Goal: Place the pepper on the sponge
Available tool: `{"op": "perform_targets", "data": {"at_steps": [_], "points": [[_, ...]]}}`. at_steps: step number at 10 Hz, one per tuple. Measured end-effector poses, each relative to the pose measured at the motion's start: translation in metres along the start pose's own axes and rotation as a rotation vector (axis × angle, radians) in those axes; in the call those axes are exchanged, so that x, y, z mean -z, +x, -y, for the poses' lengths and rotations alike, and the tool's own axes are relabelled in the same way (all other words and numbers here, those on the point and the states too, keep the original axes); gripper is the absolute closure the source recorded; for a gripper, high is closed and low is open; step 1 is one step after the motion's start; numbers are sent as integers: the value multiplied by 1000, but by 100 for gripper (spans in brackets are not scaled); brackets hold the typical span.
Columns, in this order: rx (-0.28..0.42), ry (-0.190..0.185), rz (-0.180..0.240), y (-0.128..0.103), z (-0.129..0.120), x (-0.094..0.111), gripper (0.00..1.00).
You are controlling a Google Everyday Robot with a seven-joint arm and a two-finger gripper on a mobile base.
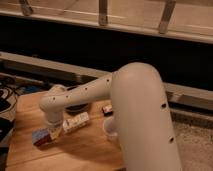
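Note:
The blue sponge [39, 136] lies on the wooden table [85, 150] at the front left. A dark red sliver, the pepper [45, 142], shows along the sponge's near right edge, touching it. My gripper [54, 131] hangs at the end of the white arm [135, 100], right against the sponge's right side and over the pepper. The arm's wrist hides part of both.
A white labelled cylinder [76, 121] lies just right of the gripper. A dark bowl [77, 107] sits behind it, a small red-and-white box [107, 108] further right, and a white cup [110, 127] near the arm. Cables [6, 95] lie off the table's left edge.

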Motion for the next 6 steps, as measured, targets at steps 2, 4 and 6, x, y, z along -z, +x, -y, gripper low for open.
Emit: {"op": "perform_targets", "data": {"at_steps": [2, 4, 6], "points": [[30, 7, 22, -3, 16, 4, 100], [72, 0, 46, -17, 46, -1, 100], [73, -5, 51, -21, 63, -5, 100]]}}
